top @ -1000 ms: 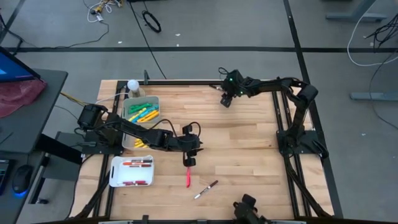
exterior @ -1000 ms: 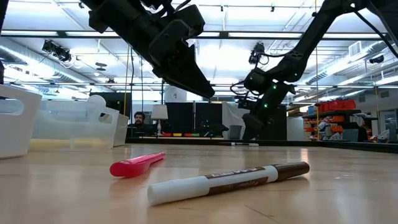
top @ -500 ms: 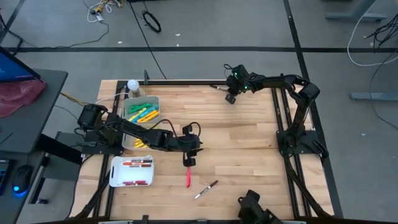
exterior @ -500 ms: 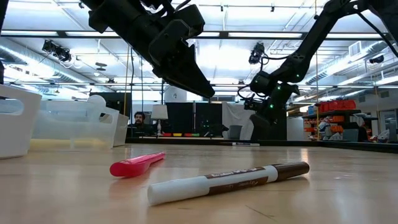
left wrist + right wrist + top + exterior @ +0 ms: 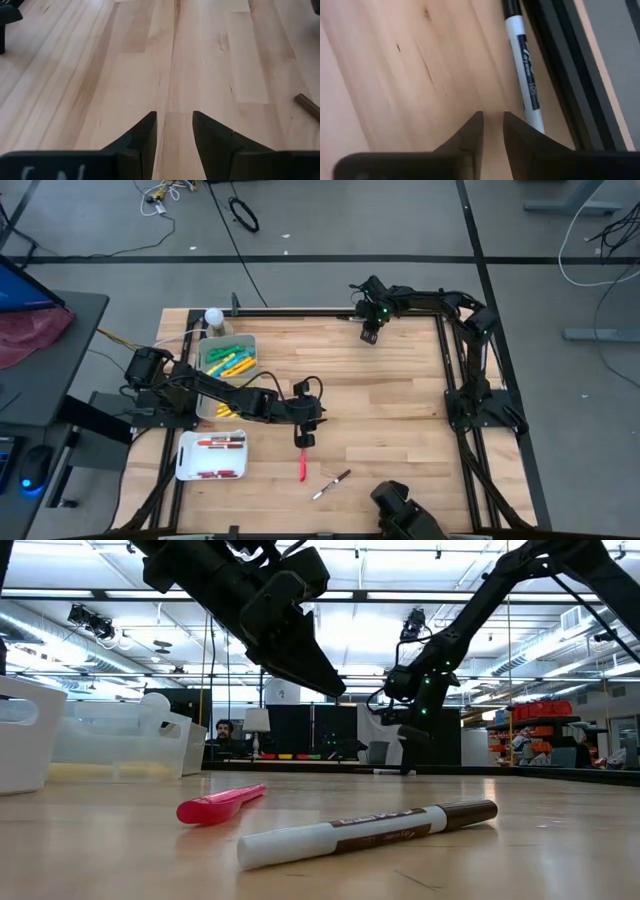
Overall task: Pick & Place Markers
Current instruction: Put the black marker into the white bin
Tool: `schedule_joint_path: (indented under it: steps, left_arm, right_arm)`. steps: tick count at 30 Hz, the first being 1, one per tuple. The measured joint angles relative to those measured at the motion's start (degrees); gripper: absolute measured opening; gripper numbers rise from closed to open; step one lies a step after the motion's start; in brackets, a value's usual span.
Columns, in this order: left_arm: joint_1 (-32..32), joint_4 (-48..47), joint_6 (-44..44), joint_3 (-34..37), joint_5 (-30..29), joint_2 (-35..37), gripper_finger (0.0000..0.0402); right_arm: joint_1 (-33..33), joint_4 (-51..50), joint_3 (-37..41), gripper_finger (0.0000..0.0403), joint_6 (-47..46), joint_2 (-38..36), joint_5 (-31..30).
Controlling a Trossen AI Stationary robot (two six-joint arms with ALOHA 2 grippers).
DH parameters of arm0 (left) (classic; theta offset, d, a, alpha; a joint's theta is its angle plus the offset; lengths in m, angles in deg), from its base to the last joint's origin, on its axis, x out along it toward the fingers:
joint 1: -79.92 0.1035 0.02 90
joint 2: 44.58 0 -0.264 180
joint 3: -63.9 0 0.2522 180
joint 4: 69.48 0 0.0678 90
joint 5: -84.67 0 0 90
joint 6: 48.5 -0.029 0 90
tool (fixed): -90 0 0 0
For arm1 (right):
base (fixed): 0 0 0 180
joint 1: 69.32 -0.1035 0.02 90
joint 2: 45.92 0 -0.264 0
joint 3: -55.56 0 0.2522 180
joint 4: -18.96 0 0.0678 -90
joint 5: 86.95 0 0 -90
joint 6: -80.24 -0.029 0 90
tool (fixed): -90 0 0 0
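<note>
Up at the far rail of the table (image 5: 400, 380), a white marker (image 5: 526, 85) with a black cap lay flat on the wood against the dark frame, just beside the right gripper (image 5: 492, 132) and past its fingertips. That claw hung over bare board with its fingers nearly together, only a thin slot between them, and nothing was in it; the marker was not touched. In the high view the right gripper (image 5: 370, 332) sat close to the table's far edge.

Below the left gripper (image 5: 302, 440), a red marker (image 5: 301, 466) lay on the wood just past its tips, and a white marker with a brown cap (image 5: 331, 484) lay a little farther toward the near edge, apart from the red one. The left claw stood part open with a clear gap and empty, bare planks showing between its fingers (image 5: 145, 137).

Behind that arm, a clear bin (image 5: 205, 358) held green and yellow markers (image 5: 232, 358), and a white tray (image 5: 184, 457) alongside held red markers (image 5: 222, 441).
</note>
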Motion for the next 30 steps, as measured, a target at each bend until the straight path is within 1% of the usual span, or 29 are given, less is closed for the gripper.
schedule_joint_path:
  steps: [6,10,15,17,19,23,26,30]
  left_arm:
    - [-0.1,0.0,0.0,0.0,0.9,0.0,0.0131]
    - [-0.1,0.0,0.0,0.0,0.9,0.0,0.0131]
    - [-0.1,0.0,0.0,0.0,0.9,0.0,0.0131]
    - [-0.1,0.0,0.0,0.0,0.9,0.0,0.0131]
    - [-0.1,0.0,0.0,0.0,0.9,0.0,0.0131]
    - [-0.1,0.0,0.0,0.0,0.9,0.0,0.0131]
    - [-0.1,0.0,-0.1,0.0,0.9,0.0,0.0131]
    - [-0.1,0.0,-0.2,0.0,0.9,0.0,0.0131]
  right_arm:
    - [-1.2,-2.5,-0.7,0.0010,6.2,0.4,1.2]
    - [-3.0,-4.1,-0.8,0.0009,8.6,0.4,-0.6]
    - [-5.3,-8.5,-0.6,0.0003,11.6,-0.4,-3.7]
    - [-5.4,-9.9,-0.4,0.0003,10.9,-1.8,-3.3]
    - [-4.7,-10.8,0.0,0.0009,9.6,-3.2,-2.4]
    - [-1.9,-5.9,-0.5,0.0033,5.0,-5.2,-3.3]
    - [-0.2,-5.3,-0.2,0.0070,2.9,-4.2,-2.8]
    - [1.1,-0.6,-0.4,0.0130,0.9,-3.4,-2.4]
